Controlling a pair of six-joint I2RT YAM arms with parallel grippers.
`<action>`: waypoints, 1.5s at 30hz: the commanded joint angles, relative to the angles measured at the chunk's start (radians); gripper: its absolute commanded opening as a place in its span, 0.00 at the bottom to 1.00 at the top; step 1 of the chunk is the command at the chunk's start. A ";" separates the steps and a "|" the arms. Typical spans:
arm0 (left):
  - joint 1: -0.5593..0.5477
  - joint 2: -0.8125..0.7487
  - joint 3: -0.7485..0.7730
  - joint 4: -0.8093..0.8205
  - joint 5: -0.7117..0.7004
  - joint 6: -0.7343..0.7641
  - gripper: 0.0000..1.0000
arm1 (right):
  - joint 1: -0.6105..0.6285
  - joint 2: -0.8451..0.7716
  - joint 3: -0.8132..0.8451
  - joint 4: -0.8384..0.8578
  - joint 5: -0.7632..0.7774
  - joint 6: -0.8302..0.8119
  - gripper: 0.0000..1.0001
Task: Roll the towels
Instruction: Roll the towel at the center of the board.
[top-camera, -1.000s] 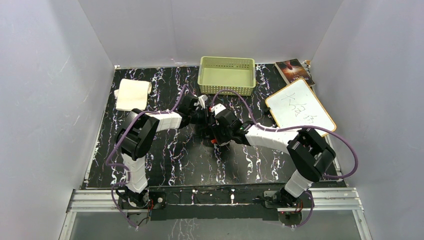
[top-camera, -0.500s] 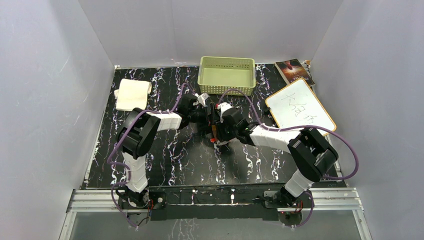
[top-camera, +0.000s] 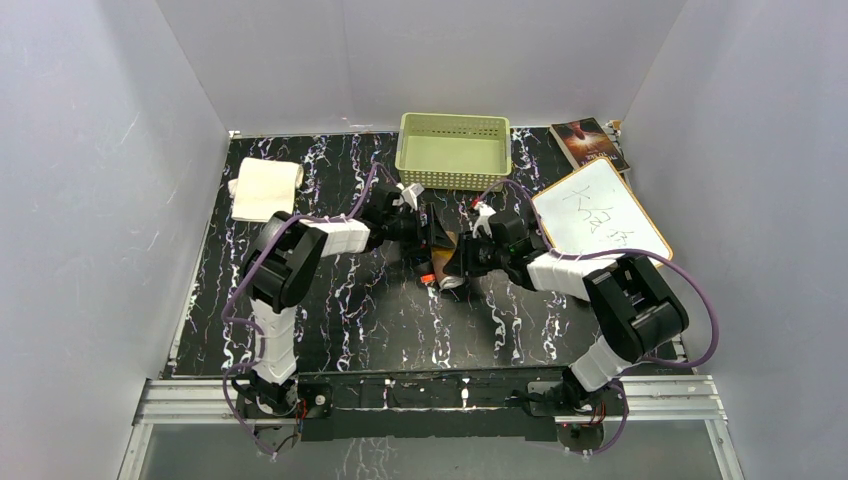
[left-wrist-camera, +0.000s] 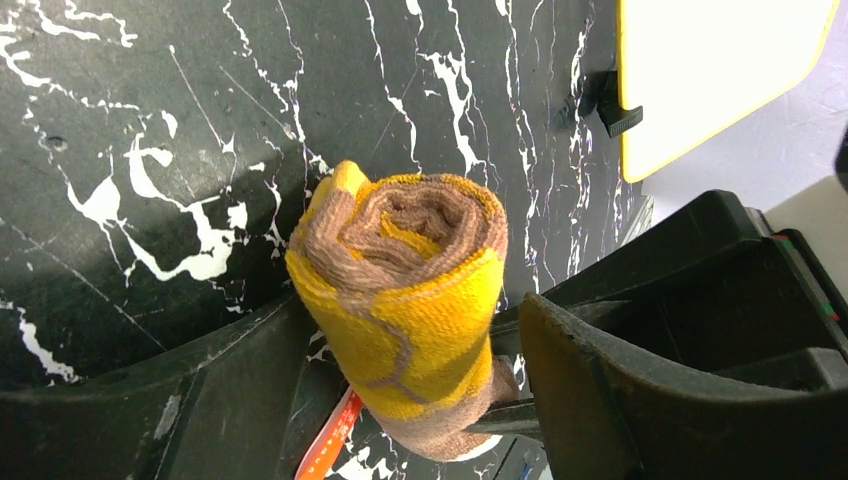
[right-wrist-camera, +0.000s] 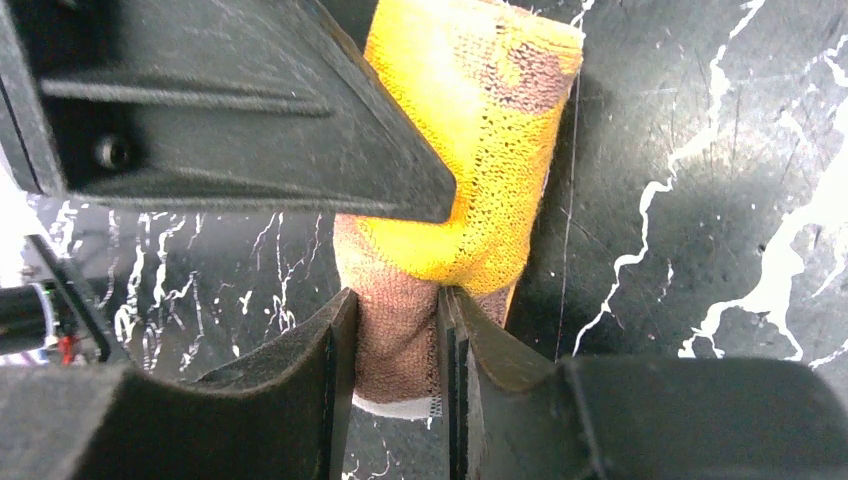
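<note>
Over marbled table (top-camera: 350, 320), yellow towel roll (left-wrist-camera: 410, 300) points front-to-back — right jaws pinching it, left jaws wide.

Two arms, same build: left arm (top-camera: 285, 265), right arm (top-camera: 635, 300)
Bulky black joint housings, rounded
White link cover (top-camera: 337, 238) just behind each claw; white lower link near base
Purple cable (top-camera: 695, 300) looped loosely from behind claw back to base, one per arm
Left claw (left-wrist-camera: 400, 400): matte black plastic, broad wedge fingers
Right claw (right-wrist-camera: 397, 370): same black, flat inner faces, bevelled edges
</note>
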 joint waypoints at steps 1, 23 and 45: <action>-0.008 0.072 0.002 -0.136 -0.094 0.044 0.76 | -0.048 0.027 -0.079 0.012 -0.098 0.046 0.29; -0.026 0.151 -0.011 -0.165 -0.220 0.012 0.64 | -0.150 0.107 -0.105 -0.078 -0.176 0.063 0.35; -0.034 0.144 -0.024 -0.204 -0.295 0.020 0.56 | 0.086 -0.061 0.244 -0.481 0.315 -0.098 0.82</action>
